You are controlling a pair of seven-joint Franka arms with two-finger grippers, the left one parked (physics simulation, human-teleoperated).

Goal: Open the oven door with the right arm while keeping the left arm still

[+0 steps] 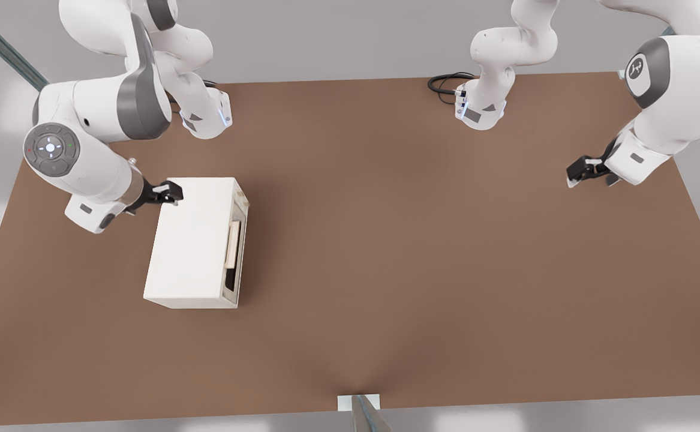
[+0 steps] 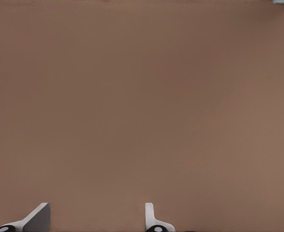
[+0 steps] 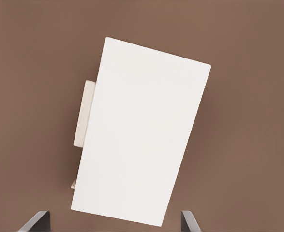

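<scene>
The cream-white oven (image 1: 191,246) stands on the brown table (image 1: 415,240) toward the front view's left. Its door (image 1: 237,252) faces the front view's right and lies flush with the box, showing a beige bar handle (image 1: 233,243) and a small knob (image 1: 242,196). My right arm (image 1: 86,162) reaches in from the front view's left. Its gripper (image 1: 168,193) hovers over the oven's far top corner, open and holding nothing. In the right wrist view the plain oven top (image 3: 142,130) fills the middle, the handle (image 3: 83,113) juts from one side, and the gripper (image 3: 112,228) has fingertips (image 3: 37,222) set wide apart.
The parked left arm (image 1: 673,90) hangs over the front view's right edge, its gripper (image 1: 586,171) above bare table. Both arm bases (image 1: 206,117) (image 1: 478,108) stand along the far edge, with a black cable loop (image 1: 445,84). A small white block (image 1: 358,402) sits at the near edge.
</scene>
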